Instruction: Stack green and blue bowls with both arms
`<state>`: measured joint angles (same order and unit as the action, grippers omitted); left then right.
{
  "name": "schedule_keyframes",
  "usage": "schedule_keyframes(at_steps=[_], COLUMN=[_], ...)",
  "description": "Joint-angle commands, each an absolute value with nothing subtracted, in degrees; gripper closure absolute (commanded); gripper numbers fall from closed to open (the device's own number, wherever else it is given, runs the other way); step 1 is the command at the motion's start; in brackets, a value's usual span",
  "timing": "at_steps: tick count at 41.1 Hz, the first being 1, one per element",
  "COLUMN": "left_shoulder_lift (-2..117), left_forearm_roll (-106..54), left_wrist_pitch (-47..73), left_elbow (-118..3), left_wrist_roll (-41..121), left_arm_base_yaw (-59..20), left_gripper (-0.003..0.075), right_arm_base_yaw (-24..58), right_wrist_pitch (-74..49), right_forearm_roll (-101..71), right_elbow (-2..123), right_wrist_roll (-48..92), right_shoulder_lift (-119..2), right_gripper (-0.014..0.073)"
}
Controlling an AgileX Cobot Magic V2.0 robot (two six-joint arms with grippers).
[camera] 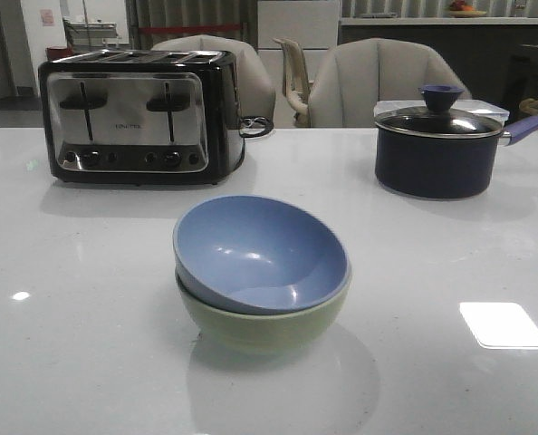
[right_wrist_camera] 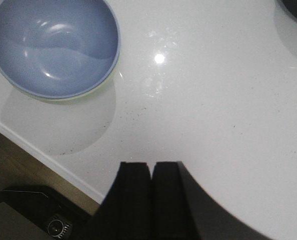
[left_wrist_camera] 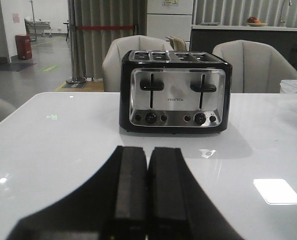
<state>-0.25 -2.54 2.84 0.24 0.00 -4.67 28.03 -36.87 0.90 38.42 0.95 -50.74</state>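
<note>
Blue bowl nested in green bowl, tilted, opening facing forward-up, left fingers and right fingers closed, empty.

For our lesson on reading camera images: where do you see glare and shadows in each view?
Front view: a bright rectangular glare patch on the table to the right of the blue bowl, with a soft shadow under the green bowl. Left wrist view: the same sort of patch beyond the shut left claw. Right wrist view: a round glare spot beyond the shut right claw.
</note>
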Motion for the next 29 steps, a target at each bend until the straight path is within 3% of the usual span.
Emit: schedule_keyframes(at_steps=[1,21,29], left_shoulder_lift=[-1.41,-1.41,-1.41], left_forearm_roll=[-2.83,2.24,-7.05], left_wrist_pitch=[-2.63,-3.04,-3.04], left_elbow=[1.47,1.47,1.47], left_wrist_roll=[0.0,-5.01,3.91], left_arm_base_yaw=[-4.57,-4.57,-4.57], left_gripper=[0.0619,0.0619,0.0619], right_arm_base_yaw=[28.1,28.1,28.1], right_wrist_pitch=[-33.52,-33.52,-33.52], right_forearm_roll=[1.48,1.48,1.48], right_elbow=[39.92,39.92,39.92], right_wrist_roll=[1.33,1.33,1.33], right_shoulder_lift=[-50.04,-50.04,-50.04], right_gripper=[0.0586,0.0586,0.0586])
